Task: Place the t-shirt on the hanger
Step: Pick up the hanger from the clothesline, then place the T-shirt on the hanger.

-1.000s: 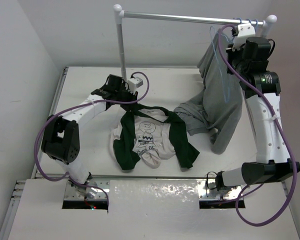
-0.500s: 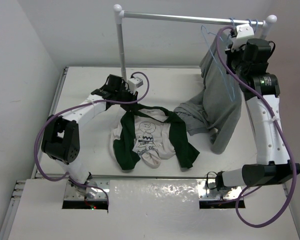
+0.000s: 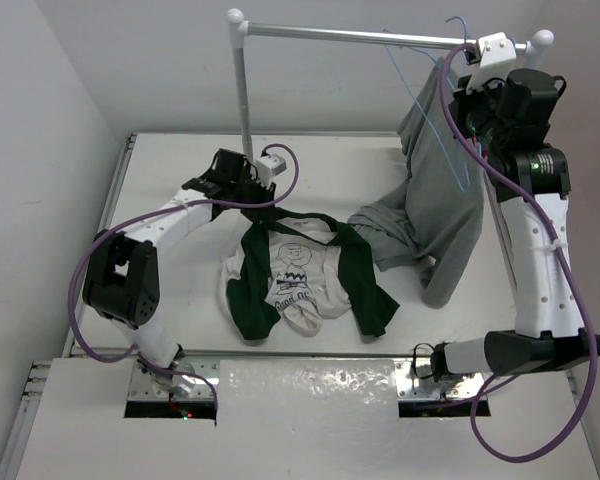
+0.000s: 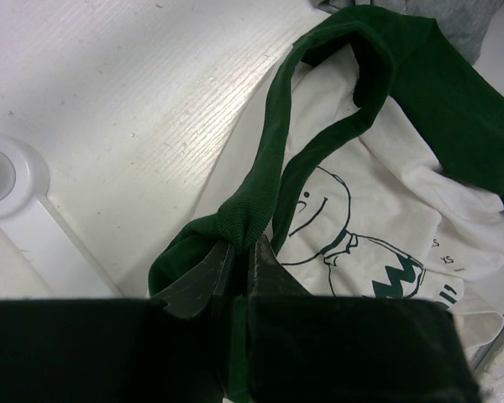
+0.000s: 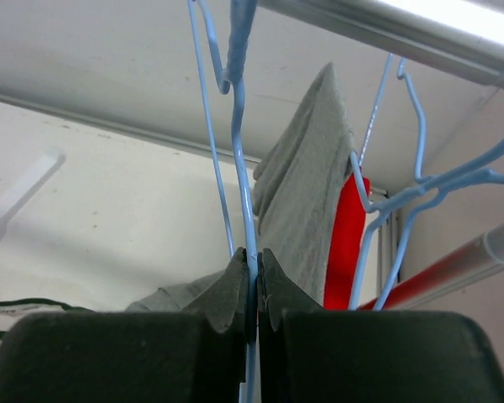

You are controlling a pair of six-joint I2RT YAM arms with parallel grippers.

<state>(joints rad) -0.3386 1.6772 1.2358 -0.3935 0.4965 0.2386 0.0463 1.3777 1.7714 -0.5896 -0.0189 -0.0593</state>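
The t-shirt (image 3: 300,275) lies crumpled on the table, white with dark green sleeves and a cartoon face showing. My left gripper (image 3: 248,200) is shut on its green collar at the shirt's far left edge. In the left wrist view the collar (image 4: 273,168) loops up from the closed gripper (image 4: 242,248). My right gripper (image 3: 467,90) is up by the rail's right end, shut on the pale-blue wire hanger (image 3: 420,105). The hanger's hook sticks up above the rail. In the right wrist view the wire (image 5: 244,168) runs straight between the closed right gripper (image 5: 252,256).
A plain grey shirt (image 3: 435,200) hangs from the rail (image 3: 360,37) and trails onto the table beside the t-shirt. The rail's post (image 3: 242,100) stands just behind my left gripper. A red cloth (image 5: 346,243) and more blue hangers (image 5: 420,185) hang at the rail's right end.
My right gripper has risen with the pale-blue hanger. Its hook now stands above the rail and its body has swung left. The left arm and t-shirt have not moved.
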